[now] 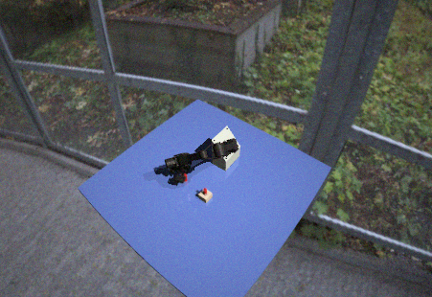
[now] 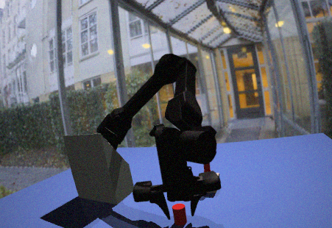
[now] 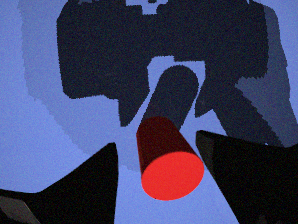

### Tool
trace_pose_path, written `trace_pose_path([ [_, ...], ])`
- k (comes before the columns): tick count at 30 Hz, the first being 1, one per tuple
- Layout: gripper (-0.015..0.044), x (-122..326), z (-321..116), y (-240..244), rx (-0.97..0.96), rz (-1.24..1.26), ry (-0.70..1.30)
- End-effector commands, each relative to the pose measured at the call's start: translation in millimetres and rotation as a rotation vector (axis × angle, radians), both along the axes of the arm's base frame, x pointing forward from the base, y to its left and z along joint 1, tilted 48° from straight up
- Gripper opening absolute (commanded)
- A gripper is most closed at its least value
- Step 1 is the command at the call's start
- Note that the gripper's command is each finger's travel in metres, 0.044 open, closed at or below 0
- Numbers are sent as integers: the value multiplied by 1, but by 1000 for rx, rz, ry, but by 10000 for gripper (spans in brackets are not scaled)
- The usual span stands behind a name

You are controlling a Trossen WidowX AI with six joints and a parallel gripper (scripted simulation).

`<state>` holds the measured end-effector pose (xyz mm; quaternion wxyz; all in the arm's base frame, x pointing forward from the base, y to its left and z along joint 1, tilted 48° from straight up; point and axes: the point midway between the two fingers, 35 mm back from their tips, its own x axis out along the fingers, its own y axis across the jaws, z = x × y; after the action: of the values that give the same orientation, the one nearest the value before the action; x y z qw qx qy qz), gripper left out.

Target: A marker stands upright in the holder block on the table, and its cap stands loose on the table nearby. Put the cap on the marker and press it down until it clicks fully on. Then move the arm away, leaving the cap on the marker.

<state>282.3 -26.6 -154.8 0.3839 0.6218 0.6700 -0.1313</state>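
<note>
The cap (image 1: 185, 177) (image 2: 179, 214) (image 3: 172, 176) is a red cylinder standing upright on the table (image 1: 246, 230) (image 2: 277, 176). My gripper (image 2: 181, 217) (image 3: 157, 143) is open and points down, with a fingertip on either side of the cap. In the wrist view, blue table shows between the cap and the left finger; the right finger is much closer to the cap. The red marker (image 1: 205, 191) (image 2: 207, 167) stands upright in the pale holder block (image 1: 208, 196). In the exterior view the gripper hides most of the marker and block.
The arm's pale base block (image 1: 227, 162) (image 2: 97, 169) stands behind the gripper, toward the back of the table in the top view. The holder block lies a short way to the side of the cap. The arm's dark shadow falls around the cap.
</note>
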Motion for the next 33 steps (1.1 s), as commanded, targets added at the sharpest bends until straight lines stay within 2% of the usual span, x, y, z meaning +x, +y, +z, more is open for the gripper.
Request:
trace_pose_path([
  [1,252,-3,-3,5,8,-3,10],
  [5,147,-3,-3,5,7,-3,11],
  [14,87,-2,-2,5,7,-3,10],
  [17,8,-2,1,2,7,-3,10],
  [18,0,-2,2,-1,6,-4,10],
  [33,0,-5,34,-38,4,-3,11],
])
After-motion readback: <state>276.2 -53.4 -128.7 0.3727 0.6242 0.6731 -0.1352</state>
